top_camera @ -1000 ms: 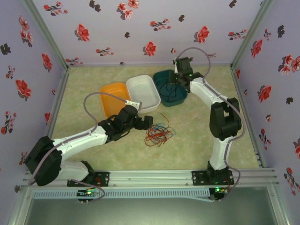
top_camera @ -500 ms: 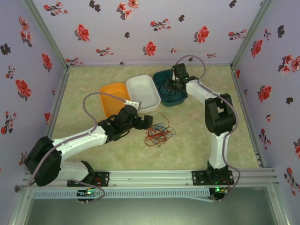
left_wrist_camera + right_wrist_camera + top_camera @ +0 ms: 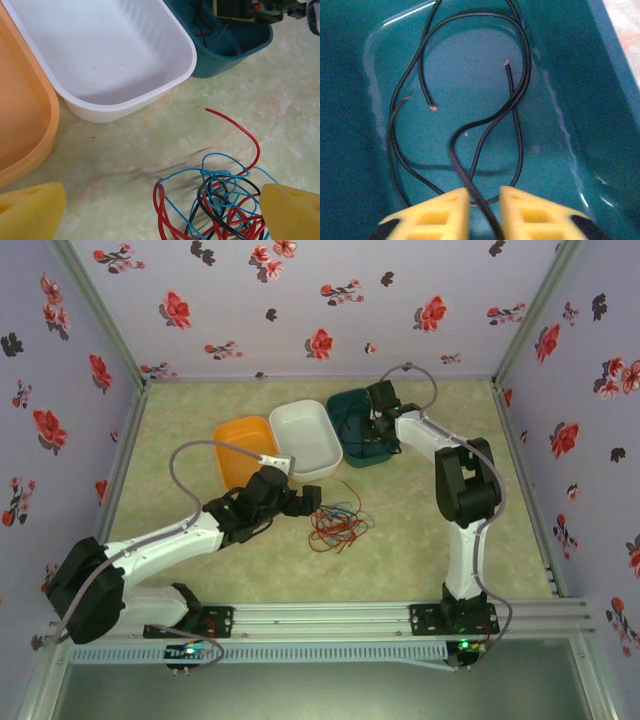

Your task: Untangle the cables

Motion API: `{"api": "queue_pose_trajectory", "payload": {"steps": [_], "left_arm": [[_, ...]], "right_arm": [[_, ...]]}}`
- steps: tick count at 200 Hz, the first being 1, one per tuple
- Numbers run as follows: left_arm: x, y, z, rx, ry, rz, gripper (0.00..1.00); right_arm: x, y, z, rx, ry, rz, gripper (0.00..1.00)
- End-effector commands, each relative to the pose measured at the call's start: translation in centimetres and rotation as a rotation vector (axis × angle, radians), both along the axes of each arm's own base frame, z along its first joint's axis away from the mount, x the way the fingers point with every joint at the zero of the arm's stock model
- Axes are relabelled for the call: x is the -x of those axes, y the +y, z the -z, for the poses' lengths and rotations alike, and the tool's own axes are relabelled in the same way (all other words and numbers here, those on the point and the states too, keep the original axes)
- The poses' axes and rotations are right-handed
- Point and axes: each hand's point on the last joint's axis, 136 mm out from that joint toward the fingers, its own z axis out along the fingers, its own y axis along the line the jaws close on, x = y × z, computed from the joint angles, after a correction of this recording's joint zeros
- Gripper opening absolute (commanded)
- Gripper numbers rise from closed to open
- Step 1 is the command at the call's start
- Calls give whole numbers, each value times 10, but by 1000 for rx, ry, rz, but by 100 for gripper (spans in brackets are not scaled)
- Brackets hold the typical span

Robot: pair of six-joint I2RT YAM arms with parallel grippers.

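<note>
A tangle of thin red, blue and black cables (image 3: 335, 524) lies on the table in front of the trays. In the left wrist view the tangle (image 3: 223, 194) sits low and to the right. My left gripper (image 3: 314, 502) (image 3: 161, 216) hangs just left of it, wide open, with its right fingertip (image 3: 292, 212) beside the wires and nothing between the pads. My right gripper (image 3: 374, 426) (image 3: 484, 206) is down inside the teal tray (image 3: 352, 405). Its jaws stand slightly apart, open, and a black cable (image 3: 450, 148) runs loosely through the gap. More black cable loops lie on the tray floor.
An orange tray (image 3: 243, 450) and a white tray (image 3: 309, 435) stand side by side left of the teal tray, both without cables. Flowered walls close the table on three sides. Open table lies right of and in front of the tangle.
My right gripper has moved down into the teal tray, and its jaws have parted from shut. The left arm has shifted only slightly beside the tangle.
</note>
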Motion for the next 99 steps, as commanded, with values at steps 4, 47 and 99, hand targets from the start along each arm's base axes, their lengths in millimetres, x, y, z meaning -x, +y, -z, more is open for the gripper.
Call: {"api": "queue_pose_trajectory", "payload": {"steps": [4,47,99], "left_arm": [[-5,10,-4,15,-12,-53,100],[-8,12,-4,23,-8,-70,100],[-14,10,0,27,10,-84,98]], "right_arm": [[10,-12,-37,15,-49,34,30],[27,-24,-64,22,-92,66,38],[58,-21,-96,-20,-131,56,37]]}}
